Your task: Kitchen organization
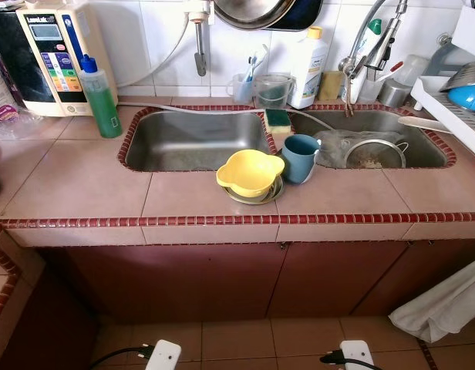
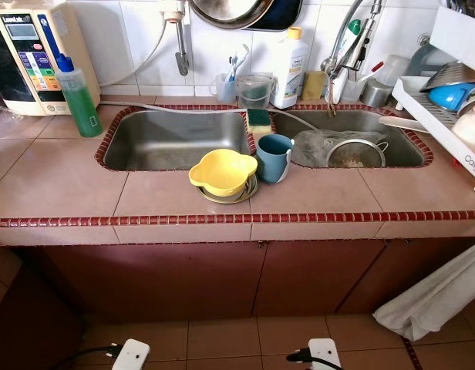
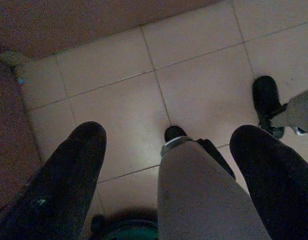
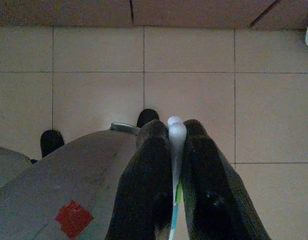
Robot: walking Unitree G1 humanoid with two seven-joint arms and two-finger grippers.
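Left eye view: tiled counter (image 1: 83, 185) with a double sink (image 1: 191, 142). Yellow bowl (image 1: 249, 173) sits on a plate at the front edge between the basins, blue cup (image 1: 301, 157) touching it on the right, sponge (image 1: 277, 121) on the divider. Toothbrush cup (image 1: 243, 87) stands by the wall behind the sink, green bottle (image 1: 99, 96) far left, dish rack (image 1: 453, 96) far right.

Right eye view: same scene; strainer (image 2: 353, 152) lies in the right basin.

Left wrist view: left gripper (image 3: 166, 175) hangs over the floor tiles, fingers (image 3: 69, 180) spread wide, nothing between them.

Right wrist view: right gripper (image 4: 176, 180) hangs low over the floor, fingers pinched on a toothbrush (image 4: 176, 150), white end poking out past the tips.

Step, judged: carrying the toothbrush to its spot. Next calls for raising the right arm over the counter and reaching past bowl and cup, probably to the toothbrush cup, without knocking them.
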